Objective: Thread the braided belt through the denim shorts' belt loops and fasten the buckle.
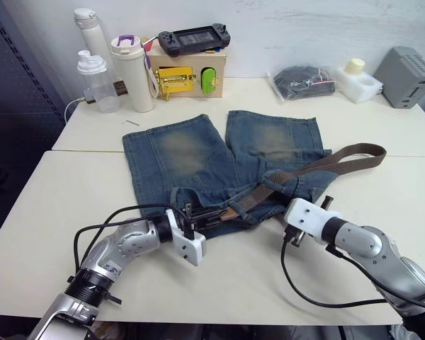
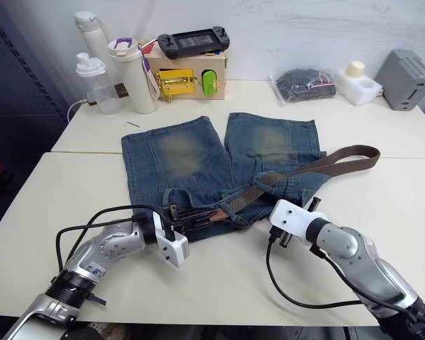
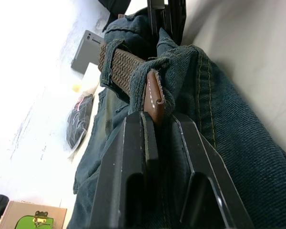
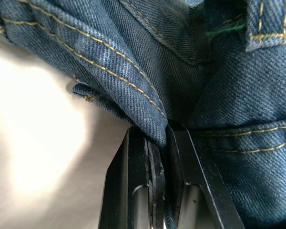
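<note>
- The left gripper (image 3: 155, 143) pinches the leather tip of the long dark-brown braided belt (image 1: 319, 164), just past a small blue denim belt loop (image 3: 145, 74).
- The right gripper (image 4: 164, 143) clamps a waistband fold of the faded blue denim shorts (image 1: 198, 152).
- The belt looks limp and light; its stiffer tip seems the best hold.

Bare cream counter (image 1: 49, 212) lies open along the robot's left of the faded blue denim shorts (image 1: 191, 159), and a wide bare stretch runs on the right past the looping dark-brown braided belt (image 1: 340, 159). The near edge is crowded: the left gripper (image 1: 198, 216) and right gripper (image 1: 319, 207) both sit at the waistband, their jaws pinched on the belt's leather tip and a denim fold, with black cables (image 1: 319, 294) curling over the counter in front. At the back, white bottles (image 1: 103, 67), a cardboard box (image 1: 191, 74), a bagged black bundle (image 1: 301, 81) and a grey box (image 1: 405, 76) line the wall.
</note>
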You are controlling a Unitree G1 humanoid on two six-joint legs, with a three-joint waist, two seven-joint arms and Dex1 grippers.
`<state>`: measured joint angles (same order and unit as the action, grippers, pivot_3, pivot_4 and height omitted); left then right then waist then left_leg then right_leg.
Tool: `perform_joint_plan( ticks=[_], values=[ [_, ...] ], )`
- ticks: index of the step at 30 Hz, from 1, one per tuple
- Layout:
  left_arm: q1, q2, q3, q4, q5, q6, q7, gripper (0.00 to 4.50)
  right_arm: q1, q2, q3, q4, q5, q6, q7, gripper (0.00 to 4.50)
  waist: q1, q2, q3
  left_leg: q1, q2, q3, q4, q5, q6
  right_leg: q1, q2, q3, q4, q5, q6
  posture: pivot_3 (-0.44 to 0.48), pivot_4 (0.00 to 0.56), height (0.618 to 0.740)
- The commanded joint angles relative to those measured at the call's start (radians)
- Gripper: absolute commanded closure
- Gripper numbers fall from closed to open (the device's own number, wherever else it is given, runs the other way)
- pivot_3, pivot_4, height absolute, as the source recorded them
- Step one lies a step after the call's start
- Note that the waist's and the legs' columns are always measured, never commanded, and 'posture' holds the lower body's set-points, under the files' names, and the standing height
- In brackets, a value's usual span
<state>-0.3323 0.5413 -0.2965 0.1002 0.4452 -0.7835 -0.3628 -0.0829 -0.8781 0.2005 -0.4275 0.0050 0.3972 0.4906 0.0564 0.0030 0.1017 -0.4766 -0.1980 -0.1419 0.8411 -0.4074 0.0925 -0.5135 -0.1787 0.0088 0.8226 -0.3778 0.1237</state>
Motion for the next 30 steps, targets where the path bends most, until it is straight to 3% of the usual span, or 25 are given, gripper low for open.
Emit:
perform_joint_plan(
  ticks=[1,5,9,10,17,25,30],
  values=[
    [-0.010,0.025,0.035,0.016,-0.007,-0.012,0.019,4.38,0.026,-0.009,-0.104,0.023,-0.002,0.026,0.013,4.06,0.000,0.000,0.000,0.000,0.000,0.000,0.000,0.000,0.000,0.000,0.000,0.000,0.000,0.000,0.000,0.000,0.150,0.646],
    [-0.031,0.013,0.030,0.031,-0.003,-0.010,0.027,4.38,0.039,0.004,-0.154,-0.001,0.035,-0.008,0.055,2.29,-0.002,0.000,0.000,0.000,0.000,0.000,0.000,0.000,0.000,0.000,0.000,0.000,0.000,0.000,0.000,0.000,0.150,0.646],
    [-0.043,0.006,0.024,0.038,0.000,-0.008,0.034,4.38,0.029,0.018,-0.229,-0.083,0.146,-0.056,0.154,0.19,-0.003,0.000,0.000,0.000,0.001,0.000,0.000,0.000,0.000,0.001,0.000,0.000,0.001,0.000,0.000,0.000,0.150,0.646],
    [-0.044,0.005,0.023,0.038,0.000,-0.008,0.035,4.38,0.028,0.011,-0.234,-0.105,0.156,-0.084,0.182,0.02,-0.004,0.000,0.000,-0.001,0.000,0.000,0.000,0.000,0.000,0.001,0.000,0.000,0.001,0.000,0.000,0.000,0.150,0.646],
    [-0.049,-0.003,0.019,0.037,-0.007,-0.008,0.038,4.38,-0.031,0.045,-0.145,-0.092,0.009,-0.276,0.177,0.02,-0.007,-0.001,0.001,-0.001,0.001,0.001,-0.001,0.000,0.000,0.001,0.000,-0.001,0.001,0.000,0.000,0.000,0.150,0.646],
    [-0.046,-0.007,0.022,0.031,-0.021,-0.010,0.033,4.38,-0.130,0.098,0.003,0.052,-0.318,-0.493,0.070,0.02,-0.008,-0.002,0.002,-0.001,0.000,0.002,-0.001,0.000,0.000,-0.001,-0.001,-0.001,0.005,0.000,0.000,0.000,0.150,0.646],
    [-0.046,-0.008,0.024,0.033,-0.019,-0.011,0.033,4.38,-0.151,0.132,0.001,0.076,-0.364,-0.540,0.045,0.02,-0.008,-0.003,0.002,-0.001,0.000,0.002,-0.001,0.000,-0.001,-0.003,0.000,-0.001,0.008,0.000,0.000,0.000,0.150,0.646]
  ],
)
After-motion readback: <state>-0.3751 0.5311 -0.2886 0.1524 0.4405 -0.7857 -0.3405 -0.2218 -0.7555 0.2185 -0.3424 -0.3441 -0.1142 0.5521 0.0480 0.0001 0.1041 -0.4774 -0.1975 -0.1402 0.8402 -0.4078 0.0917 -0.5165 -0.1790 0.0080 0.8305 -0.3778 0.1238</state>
